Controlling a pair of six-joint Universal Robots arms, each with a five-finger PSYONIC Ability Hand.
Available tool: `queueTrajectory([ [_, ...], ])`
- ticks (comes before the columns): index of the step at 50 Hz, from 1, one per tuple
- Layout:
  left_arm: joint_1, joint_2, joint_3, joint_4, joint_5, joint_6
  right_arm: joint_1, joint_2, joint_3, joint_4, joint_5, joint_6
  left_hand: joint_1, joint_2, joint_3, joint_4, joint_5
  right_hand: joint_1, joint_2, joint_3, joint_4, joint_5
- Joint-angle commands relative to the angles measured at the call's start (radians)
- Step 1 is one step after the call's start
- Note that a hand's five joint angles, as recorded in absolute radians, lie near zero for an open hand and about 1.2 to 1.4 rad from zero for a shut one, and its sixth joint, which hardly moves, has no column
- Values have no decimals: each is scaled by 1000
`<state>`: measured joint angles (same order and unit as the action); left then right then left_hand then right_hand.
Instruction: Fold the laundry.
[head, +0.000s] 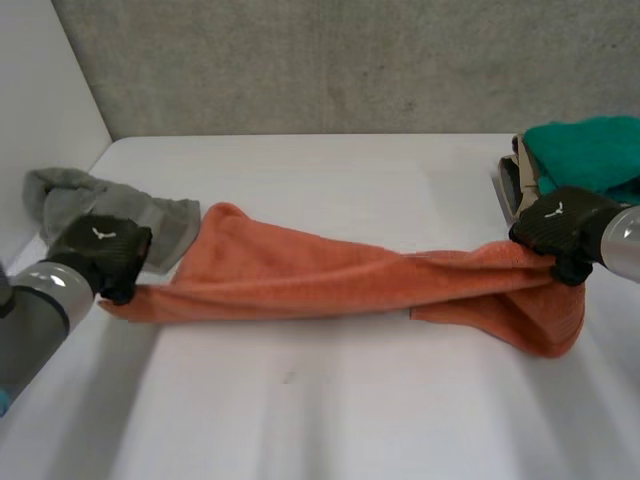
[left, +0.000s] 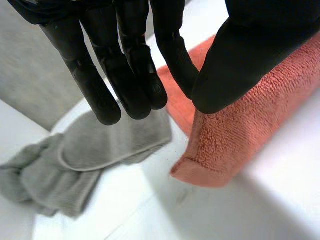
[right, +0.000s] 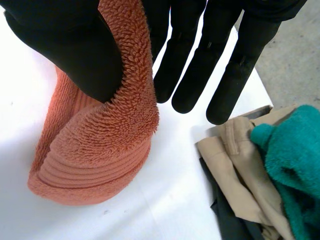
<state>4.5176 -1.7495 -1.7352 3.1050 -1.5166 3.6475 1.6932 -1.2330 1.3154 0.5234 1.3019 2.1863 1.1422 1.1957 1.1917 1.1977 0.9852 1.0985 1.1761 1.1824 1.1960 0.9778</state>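
Plain orange towel (head: 300, 275); grey cloth (head: 70, 195); teal cloth (head: 585, 150); white table (head: 330, 400).

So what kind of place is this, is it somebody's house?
Probably a robot test room, not a house: a white table against a plain grey wall, and the robot's left hand and right hand each pinching an end of an orange towel.

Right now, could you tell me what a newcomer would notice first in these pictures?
The orange towel, pulled long across the white table, the left hand pinching one end and the right hand the other. Then a crumpled grey cloth beyond the left hand, and a teal towel atop beige clothes beside the right hand.
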Motion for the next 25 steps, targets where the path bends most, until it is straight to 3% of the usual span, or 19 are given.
queueTrajectory([
  [1, -31, -188, 290, 67, 9, -1, 77, 102, -123, -238, 22, 156, 254, 201, 205, 199, 237, 298, 220, 214, 200, 244],
  [7, -55, -222, 659, 223, -11, -17, 148, 110, -311, -599, 155, 364, 254, 201, 205, 199, 237, 298, 220, 214, 200, 244],
  [8, -52, -220, 730, 300, -25, -24, 152, 102, -320, -735, 187, 418, 254, 201, 205, 199, 237, 298, 220, 214, 200, 244],
  [11, -55, -208, 767, 487, -62, -53, 157, 76, -274, -1011, 214, 492, 254, 201, 205, 199, 237, 298, 220, 214, 200, 244],
  [13, -54, -179, 763, 572, -82, -67, 158, 58, -233, -1100, 215, 503, 254, 201, 205, 199, 237, 298, 220, 214, 200, 244],
  [15, -52, -136, 737, 642, -99, -75, 160, 30, -176, -1138, 208, 498, 254, 201, 205, 199, 237, 298, 220, 214, 200, 244],
  [25, -46, -113, 429, 597, -96, -81, 164, 3, 83, -1027, 160, 495, 254, 201, 205, 199, 237, 298, 220, 214, 200, 244],
])
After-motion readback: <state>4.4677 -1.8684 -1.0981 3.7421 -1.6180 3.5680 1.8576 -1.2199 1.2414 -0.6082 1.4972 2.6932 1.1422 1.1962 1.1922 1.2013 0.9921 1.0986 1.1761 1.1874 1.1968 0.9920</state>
